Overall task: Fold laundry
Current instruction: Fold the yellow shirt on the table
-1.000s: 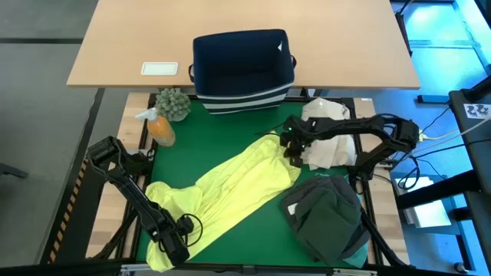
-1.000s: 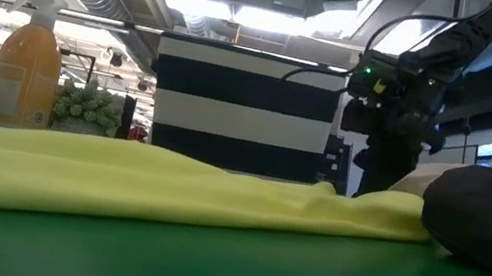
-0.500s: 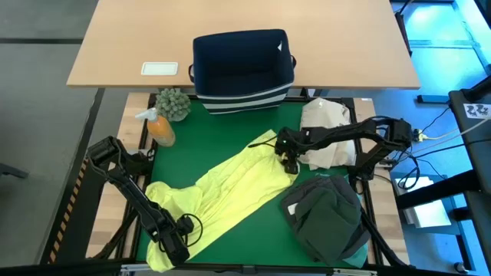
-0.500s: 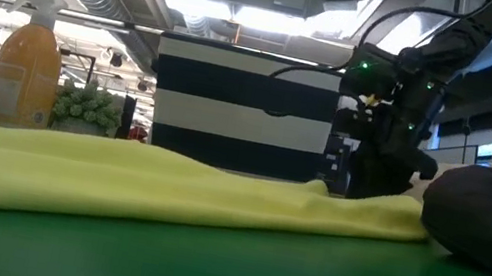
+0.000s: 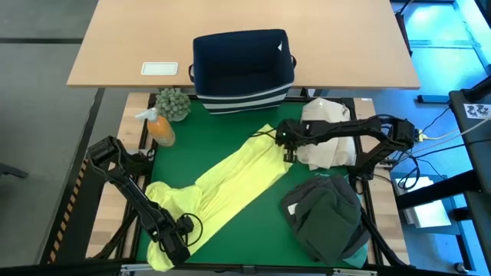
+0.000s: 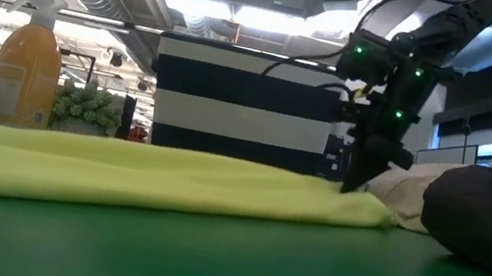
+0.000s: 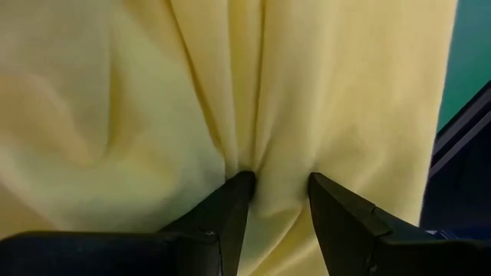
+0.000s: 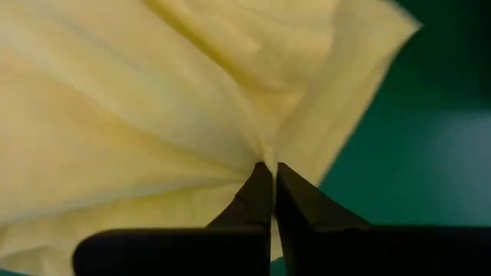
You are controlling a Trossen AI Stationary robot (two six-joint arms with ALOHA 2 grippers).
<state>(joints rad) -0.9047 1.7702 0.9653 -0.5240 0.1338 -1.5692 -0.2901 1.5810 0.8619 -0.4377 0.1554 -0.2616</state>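
The bright yellow-green shirt [image 5: 230, 188] lies stretched slantwise over the green mat, from the near left corner to the middle right. It also shows in the low view as a long low ridge [image 6: 158, 178]. My left gripper [image 5: 178, 242] is at the shirt's near left end, part open. My right gripper [image 5: 285, 146] is at the far right end, shut on it [image 6: 352, 182]. A heap of charcoal and dark olive garments [image 5: 326, 218] rests on the mat's near right corner. A bit of turquoise garment shows under the heap. My left gripper [image 7: 280, 180] has a bunched fold of the shirt [image 7: 249, 157] between its two parted fingers, near the shirt's near left end. Creases run away from the fold. The cloth around it lies on the mat. My right gripper [image 8: 270, 167] pinches a gather of the shirt near its far right edge [image 8: 265, 149] between its fingertips [image 8: 257, 184]. It comes at it from above, pointing down. Creases fan out from the pinch, and the shirt's far right end [image 6: 371, 209] lies low on the mat.
A cream-beige bundle [image 5: 326, 142] lies just right of my right gripper. The navy bin with striped base [image 5: 243, 69] stands at the mat's far edge. An orange spray bottle [image 5: 159, 126] and a small plant [image 5: 174, 103] stand far left. Green mat [image 5: 253, 238] shows between shirt and heap.
My right gripper has come down onto the shirt's right end, then moved toward the far edge, taking that end along. The shirt's right part, which was spread toward the dark heap, has been drawn in narrower and straighter. The left end has stayed put.
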